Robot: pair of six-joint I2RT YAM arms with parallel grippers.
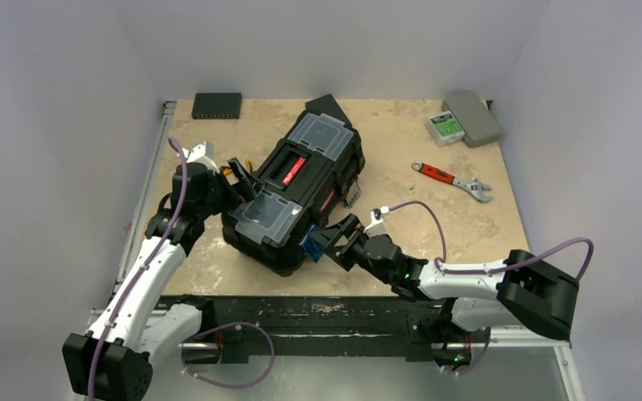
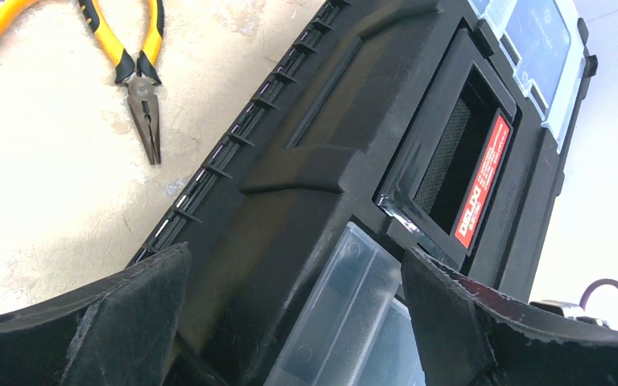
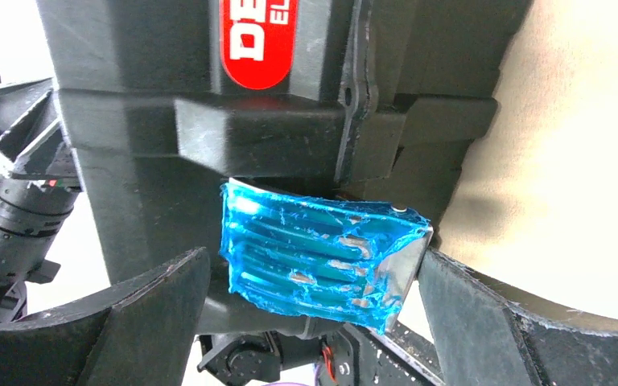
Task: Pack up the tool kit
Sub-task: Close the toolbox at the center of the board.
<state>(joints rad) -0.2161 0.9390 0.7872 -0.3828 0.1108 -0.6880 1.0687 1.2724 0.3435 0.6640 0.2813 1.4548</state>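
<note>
Lying slantwise across the left-middle of the table (image 1: 401, 234), the black toolbox (image 1: 301, 180) has its lid down, with the handle and red label facing up. Its near corner comes close to the table's front edge. The left gripper (image 1: 239, 174) sits at the box's left long side with its jaws spread as wide as they go and nothing between them but the box's edge and the corner of a clear lid (image 2: 346, 322). It has hold of nothing. A wide stretch of table runs between that side and the left rail, and yellow-handled pliers (image 2: 133, 72) lie there just beside the hinge edge.

The right gripper (image 3: 314, 269) is at the box's front face, also fully spread and gripping nothing. Its fingers (image 3: 491, 322) stand on either side of a blue-wrapped latch (image 3: 314, 249); whether the right finger touches the latch edge I cannot tell.

To the right of the box the table is bare until a red-handled wrench (image 1: 453, 180), well apart from it. A grey case (image 1: 475, 117) and a small green-topped box (image 1: 444, 127) sit in the far right corner, and a thin black device (image 1: 216, 104) lies along the far edge
</note>
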